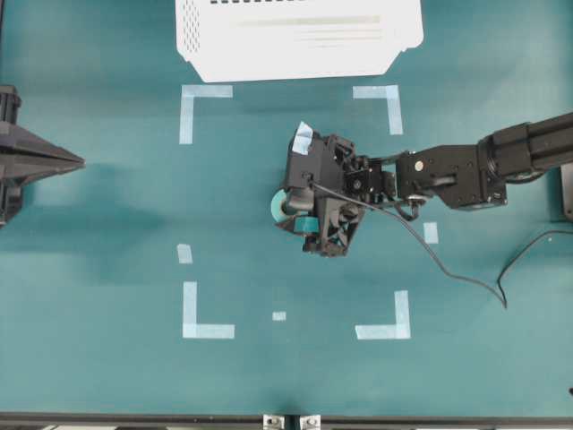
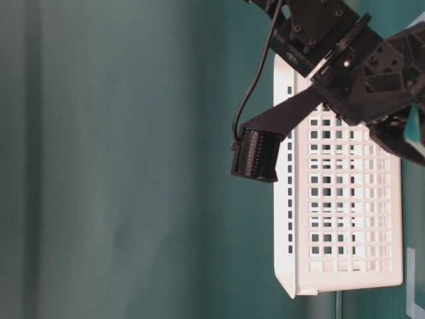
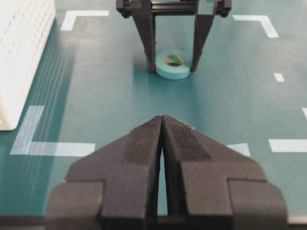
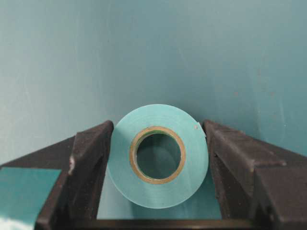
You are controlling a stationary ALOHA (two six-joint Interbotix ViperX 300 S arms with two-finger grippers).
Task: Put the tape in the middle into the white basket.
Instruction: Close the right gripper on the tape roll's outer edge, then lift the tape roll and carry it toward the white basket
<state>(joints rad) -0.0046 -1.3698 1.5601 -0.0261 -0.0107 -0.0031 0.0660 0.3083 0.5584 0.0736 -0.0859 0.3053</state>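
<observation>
teal table [image 1: 107,233]: tape [image 4: 158,163] btwn right hand [image 4: 158,158] fingers.

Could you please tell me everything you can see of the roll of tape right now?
The tape is a small ring of light teal tape wound on a tan cardboard core. It lies flat on the teal table, inside the taped corner marks. The right hand brackets it, one finger on each side, right at its rim.
</observation>
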